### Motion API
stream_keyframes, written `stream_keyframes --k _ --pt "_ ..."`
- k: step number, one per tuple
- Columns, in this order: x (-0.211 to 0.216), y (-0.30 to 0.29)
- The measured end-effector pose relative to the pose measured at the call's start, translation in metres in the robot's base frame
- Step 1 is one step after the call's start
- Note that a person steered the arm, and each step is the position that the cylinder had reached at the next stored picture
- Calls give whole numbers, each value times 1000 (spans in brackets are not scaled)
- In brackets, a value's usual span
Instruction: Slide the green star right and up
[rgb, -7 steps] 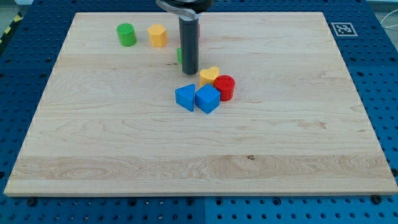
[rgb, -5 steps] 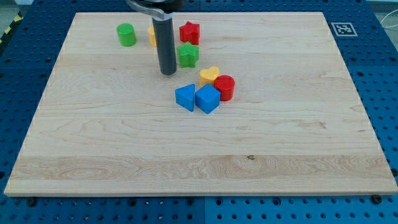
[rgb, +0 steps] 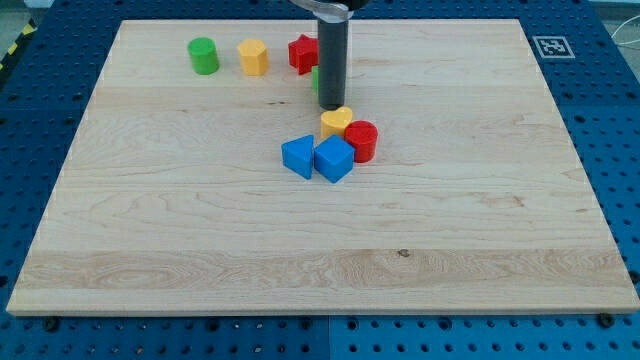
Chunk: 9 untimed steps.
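Observation:
The green star (rgb: 315, 79) shows only as a sliver at the left edge of my dark rod, which hides most of it. It sits just below and right of the red star (rgb: 303, 53). My tip (rgb: 331, 105) rests on the board directly in front of the green star, just above the yellow heart (rgb: 337, 122).
A green cylinder (rgb: 203, 55) and a yellow hexagon block (rgb: 253, 57) stand at the view's top left. A red cylinder (rgb: 361, 140), a blue cube (rgb: 334, 158) and a blue triangular block (rgb: 297, 157) cluster below the heart. The wooden board (rgb: 150, 230) lies on a blue perforated table.
My rod swung left of the green star, then back right across it. The green star has shifted right and slightly up, and is now mostly hidden behind the rod.

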<state>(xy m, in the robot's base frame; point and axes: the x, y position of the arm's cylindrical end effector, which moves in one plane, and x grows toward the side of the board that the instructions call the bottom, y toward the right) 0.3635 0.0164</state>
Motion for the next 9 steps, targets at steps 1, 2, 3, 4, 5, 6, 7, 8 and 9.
stream_keyframes --k 1,2,3,4,5,6,7,8,9 --pt "-2 4" --pt "2 -11" --pt "2 -33" --pt "0 -33" --pt "-8 -31" --pt "-22 -28" --pt "-26 -13" --pt "-26 12" --pt "-24 21"
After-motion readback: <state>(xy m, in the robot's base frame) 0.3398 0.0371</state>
